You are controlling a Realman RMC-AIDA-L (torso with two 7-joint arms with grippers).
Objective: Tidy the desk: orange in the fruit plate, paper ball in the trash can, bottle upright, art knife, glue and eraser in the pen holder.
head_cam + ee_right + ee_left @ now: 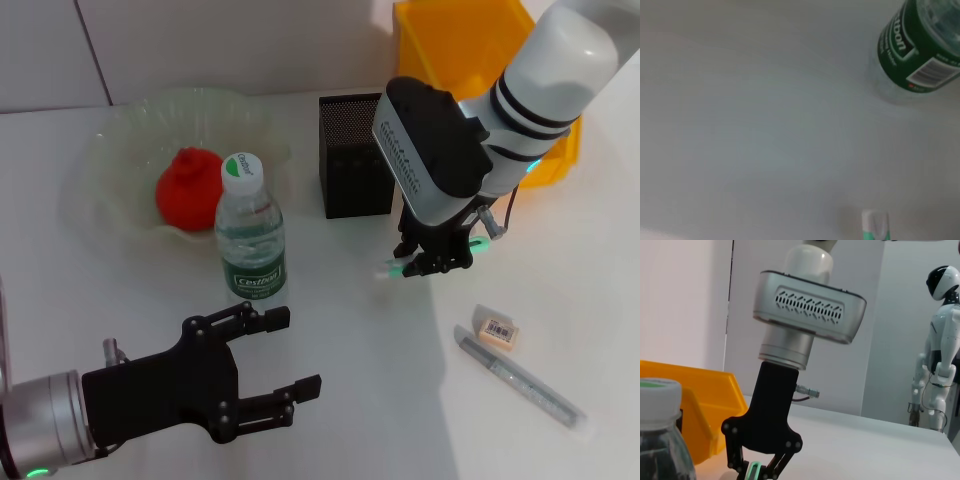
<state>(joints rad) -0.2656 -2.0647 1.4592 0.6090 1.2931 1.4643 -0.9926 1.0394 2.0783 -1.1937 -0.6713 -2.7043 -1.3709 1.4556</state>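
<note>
The orange (188,188) lies in the fruit plate (120,135) at the back left. In front of the plate the bottle (250,235) stands upright. The black mesh pen holder (355,155) is at the middle back, with the yellow trash can (460,50) behind it. My right gripper (432,262) hangs just in front of the pen holder, shut on the green-and-white glue (393,268); the left wrist view shows the same glue (754,473). The eraser (497,329) and the art knife (520,385) lie on the table to the front right. My left gripper (300,352) is open, low, in front of the bottle. The paper ball is out of view.
The white table (360,400) reaches a pale wall at the back. The trash can (700,405) and the bottle's cap (657,390) fill the left wrist view's near side. A white humanoid robot (940,340) stands far off beyond the table.
</note>
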